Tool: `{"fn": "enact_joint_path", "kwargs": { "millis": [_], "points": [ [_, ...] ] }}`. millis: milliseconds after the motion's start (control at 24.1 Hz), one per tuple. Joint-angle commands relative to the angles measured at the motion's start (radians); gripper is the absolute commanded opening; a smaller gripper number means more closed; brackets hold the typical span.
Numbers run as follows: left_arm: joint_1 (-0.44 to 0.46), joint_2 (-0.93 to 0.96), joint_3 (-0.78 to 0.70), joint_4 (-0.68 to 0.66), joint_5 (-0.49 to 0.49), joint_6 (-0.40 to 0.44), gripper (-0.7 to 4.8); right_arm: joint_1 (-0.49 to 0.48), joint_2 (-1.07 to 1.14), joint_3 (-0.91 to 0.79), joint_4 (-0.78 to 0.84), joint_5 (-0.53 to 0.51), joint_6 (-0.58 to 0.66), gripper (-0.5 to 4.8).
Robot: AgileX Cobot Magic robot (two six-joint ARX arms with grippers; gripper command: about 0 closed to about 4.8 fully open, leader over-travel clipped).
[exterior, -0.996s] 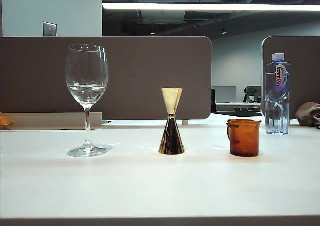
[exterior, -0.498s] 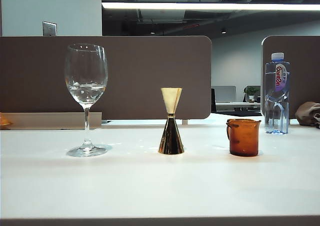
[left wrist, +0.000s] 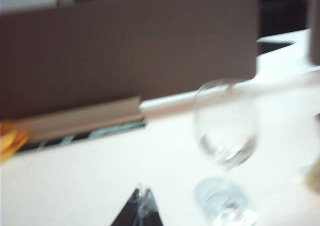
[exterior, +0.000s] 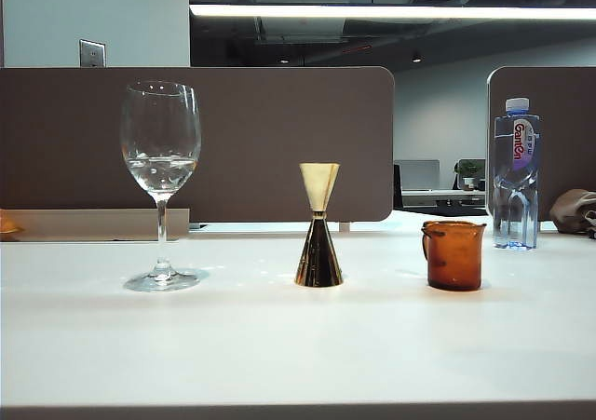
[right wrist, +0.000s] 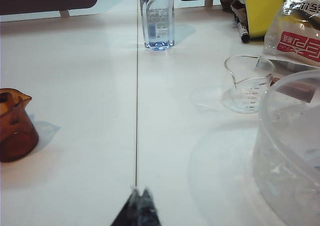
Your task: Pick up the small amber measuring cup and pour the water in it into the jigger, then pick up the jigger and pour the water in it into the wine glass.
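**Standing in a row, all three vessels parked and both arms clear**

Lining the white desk (exterior: 279, 355) from left to right are the tall clear stemmed wine glass (exterior: 161, 182), the gold hourglass-shaped metal jigger (exterior: 319, 226) and the short translucent amber measuring cup (exterior: 453, 254), each upright and well apart from its neighbours. That spacing suits the task: each vessel can be lifted and tipped without knocking the next. A little clear water (exterior: 162, 172) sits low in the glass bowl, which suggests both pours are done; whether the jigger or cup holds any cannot be told.

Neither arm shows in the exterior view. The left gripper (left wrist: 141, 212) hangs above the desk on the near side of the wine glass, holding nothing; its tips look together, though blur leaves that uncertain. The right gripper (right wrist: 138, 208) is clenched on nothing, low over the desk, with the amber cup off to the left and a clear plastic water bottle (right wrist: 157, 16) on the far side.
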Motion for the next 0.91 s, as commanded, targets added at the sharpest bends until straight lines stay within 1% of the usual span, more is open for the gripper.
{"fn": "enact_joint_path", "kwargs": {
  "millis": [41,124,207,498,581,664,788,913],
  "points": [
    [0.000,-0.037,-0.092,0.052,-0.074,-0.042,-0.02,-0.002,0.000,-0.007,0.002,-0.002,-0.005,-0.01],
    [0.000,-0.052,-0.144,0.071,-0.074,-0.069,-0.02,-0.001,0.000,-0.007,0.002,-0.002,-0.004,-0.01],
    [0.005,-0.059,-0.199,0.071,-0.064,-0.113,-0.02,-0.001,0.000,-0.007,0.002,-0.002,-0.004,-0.01],
    [0.006,-0.059,-0.205,-0.082,-0.063,-0.129,-0.02,-0.002,0.000,-0.007,0.002,-0.002,-0.004,-0.01],
    [0.016,-0.059,-0.205,-0.086,-0.026,-0.126,-0.02,-0.001,0.000,-0.007,0.002,-0.002,-0.004,-0.01],
    [0.049,-0.059,-0.205,-0.089,0.019,-0.127,-0.02,-0.002,0.000,-0.007,0.002,-0.002,-0.004,-0.01],
    [0.131,-0.059,-0.205,-0.102,0.104,-0.130,-0.02,-0.001,0.000,-0.007,0.002,-0.002,-0.004,-0.01],
    [0.212,-0.059,-0.205,-0.102,0.113,-0.130,-0.02,-0.001,0.000,-0.007,0.002,-0.002,-0.004,-0.01]
  ]
}}
